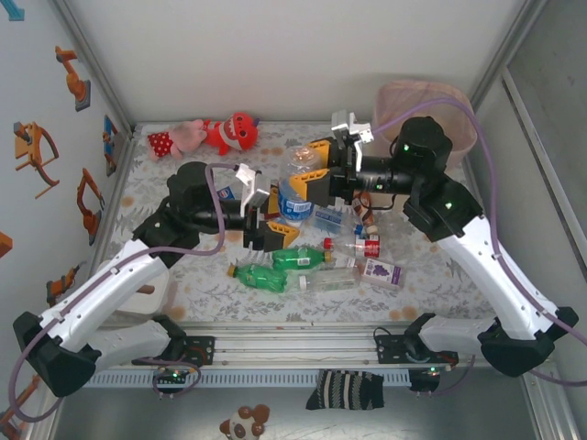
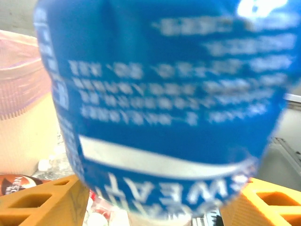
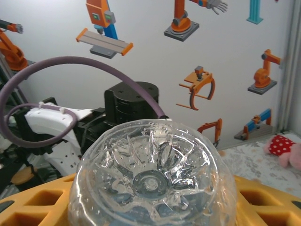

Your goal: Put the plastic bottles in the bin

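Note:
A clear bottle with a blue label (image 1: 295,203) hangs above the table's middle between both grippers. My right gripper (image 1: 314,172) is shut on it; in the right wrist view the bottle's clear base (image 3: 150,179) sits between the yellow fingers (image 3: 37,207) of the right gripper (image 3: 150,212). My left gripper (image 1: 278,231) is just left of the bottle, open, and its yellow fingers (image 2: 42,202) stand wide on either side of the blurred blue label (image 2: 160,108). The pink-rimmed bin (image 1: 404,99) stands at the far right corner behind the right arm. Several other bottles (image 1: 298,258) lie on the table.
Red and pink plush toys (image 1: 215,135) lie at the far left. A purple-labelled carton (image 1: 383,272) and a red-labelled bottle (image 1: 356,246) lie near the right arm. The bin's wall (image 2: 21,94) shows at the left of the left wrist view. A striped sock (image 1: 344,390) hangs below the front rail.

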